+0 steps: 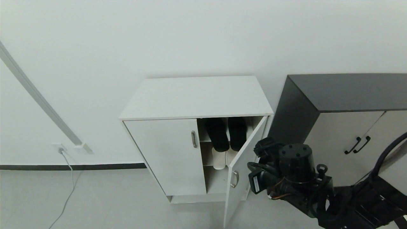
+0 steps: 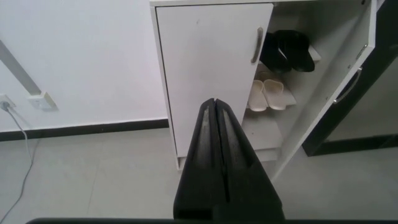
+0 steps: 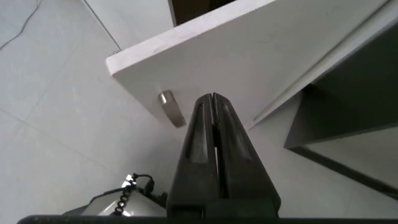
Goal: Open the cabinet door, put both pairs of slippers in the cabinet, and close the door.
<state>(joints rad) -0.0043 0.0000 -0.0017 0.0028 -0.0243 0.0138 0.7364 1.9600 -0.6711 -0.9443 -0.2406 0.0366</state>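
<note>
White cabinet stands on the floor against the wall. Left door closed; right door swung wide open, its free edge toward the robot.

Inside, right half: black slippers on the upper shelf, side by side, ends hanging over the shelf's front edge. White slippers on the shelf below, at its front edge, directly under the black pair. Bottom compartment floor bare.

Right tool: fingers pressed together, gripping nothing. It sits by the outer face of the open door, near the door handle; contact cannot be judged.

Left tool: fingers fully together, holding nothing, well back from the cabinet, pointing at the closed left door.

Dark cabinet stands just beside the white one, on the right.
</note>
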